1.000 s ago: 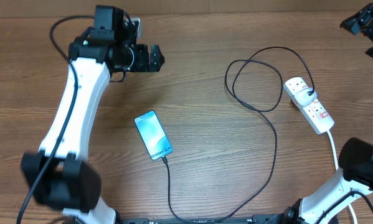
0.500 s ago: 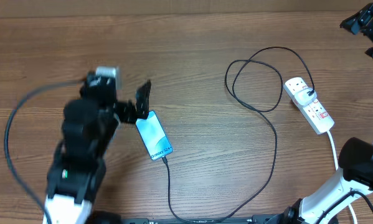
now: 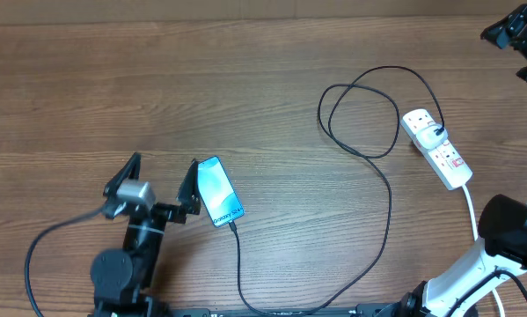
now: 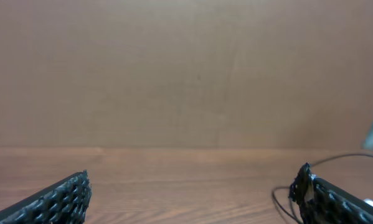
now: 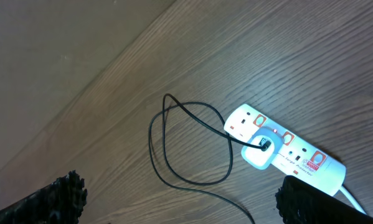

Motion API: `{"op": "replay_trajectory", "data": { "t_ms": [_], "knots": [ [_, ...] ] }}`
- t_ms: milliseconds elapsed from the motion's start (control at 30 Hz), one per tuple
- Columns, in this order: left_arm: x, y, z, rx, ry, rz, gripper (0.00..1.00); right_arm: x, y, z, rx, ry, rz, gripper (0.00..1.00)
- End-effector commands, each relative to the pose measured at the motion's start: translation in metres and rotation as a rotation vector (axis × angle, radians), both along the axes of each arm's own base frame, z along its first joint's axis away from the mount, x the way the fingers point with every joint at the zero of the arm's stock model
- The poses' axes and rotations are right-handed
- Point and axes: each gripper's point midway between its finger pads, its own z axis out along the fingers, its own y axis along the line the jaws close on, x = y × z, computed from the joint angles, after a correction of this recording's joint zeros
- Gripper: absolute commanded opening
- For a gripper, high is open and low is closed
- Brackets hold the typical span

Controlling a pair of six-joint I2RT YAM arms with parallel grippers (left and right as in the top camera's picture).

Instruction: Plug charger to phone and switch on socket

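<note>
The phone lies on the table with its light blue screen lit. The charger cable runs from the phone's lower end in a long loop to a plug in the socket, a white power strip at the right. The cable and socket also show in the right wrist view. My left gripper is open and empty, raised at the front left, its right finger just beside the phone in the overhead view. My right gripper is open and empty, high at the far right corner above the socket.
The socket's thick white cord runs toward the front right, past the right arm's base. The left arm's own black cable loops at the front left. A plain brown wall stands behind the table.
My left arm has swung from the far left of the table toward the front, its gripper now raised, beside the phone in the overhead view. The right arm, phone, cable and socket have not moved.
</note>
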Motion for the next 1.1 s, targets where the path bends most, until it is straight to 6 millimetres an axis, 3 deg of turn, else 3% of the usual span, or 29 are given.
{"op": "replay_trajectory", "data": {
  "t_ms": [0,267,500,767,1067],
  "knots": [
    [-0.01,0.015,-0.005,-0.028,-0.059,0.05,0.99,-0.003,0.002,0.016,-0.018,-0.045,0.005,1.0],
    [-0.021,0.03,-0.016,-0.07,-0.118,0.086,1.0,-0.003,0.002,0.016,-0.018,-0.045,0.005,1.0],
    [-0.016,0.039,-0.045,-0.084,-0.011,0.123,1.0,-0.003,0.002,0.016,-0.018,-0.045,0.005,1.0],
    [-0.015,0.059,-0.101,-0.225,0.222,0.235,1.0,-0.003,0.002,0.016,-0.018,-0.045,0.005,1.0],
    [-0.015,0.058,-0.101,-0.023,0.209,0.236,1.0,-0.003,0.002,0.016,-0.018,-0.045,0.006,1.0]
  ]
}}
